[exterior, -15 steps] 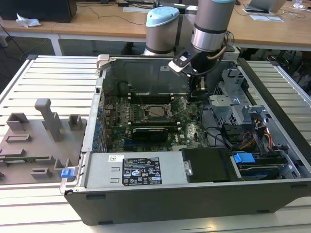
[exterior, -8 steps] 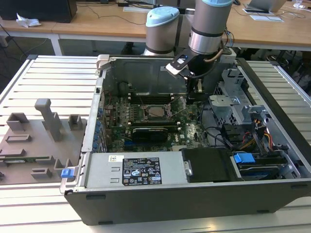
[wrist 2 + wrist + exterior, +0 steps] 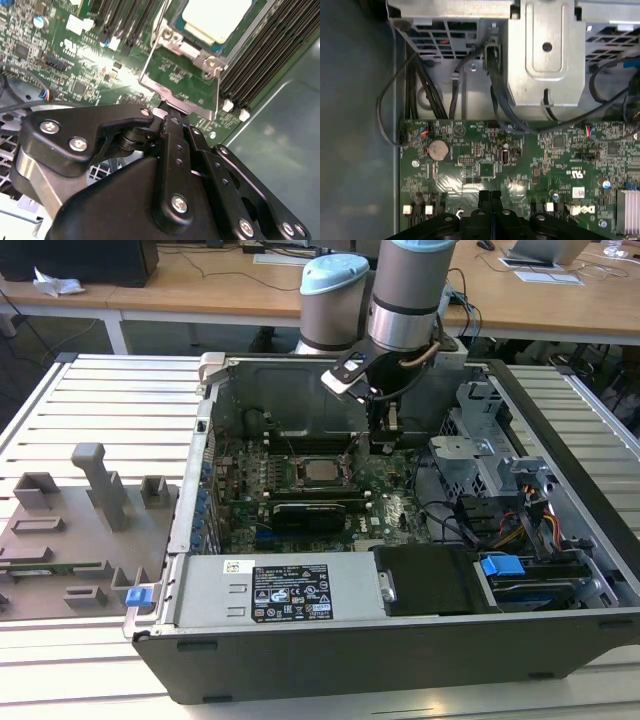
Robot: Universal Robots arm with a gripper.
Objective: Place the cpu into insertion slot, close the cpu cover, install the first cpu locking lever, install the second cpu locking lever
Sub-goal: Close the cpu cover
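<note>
End effector [image 3: 169,116], closed, sits at the cpu cover [image 3: 192,104] edge.

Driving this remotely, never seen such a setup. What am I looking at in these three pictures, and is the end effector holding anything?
The exterior view shows one robot arm reaching into an open computer case lying on a slatted table. The two wrist views come from cameras riding on the arm, looking past the black end effector at the green motherboard. In the second wrist view the cpu lies beside the raised metal cpu cover. The end effector is near the cover's edge, closed, nothing clearly held.
</note>
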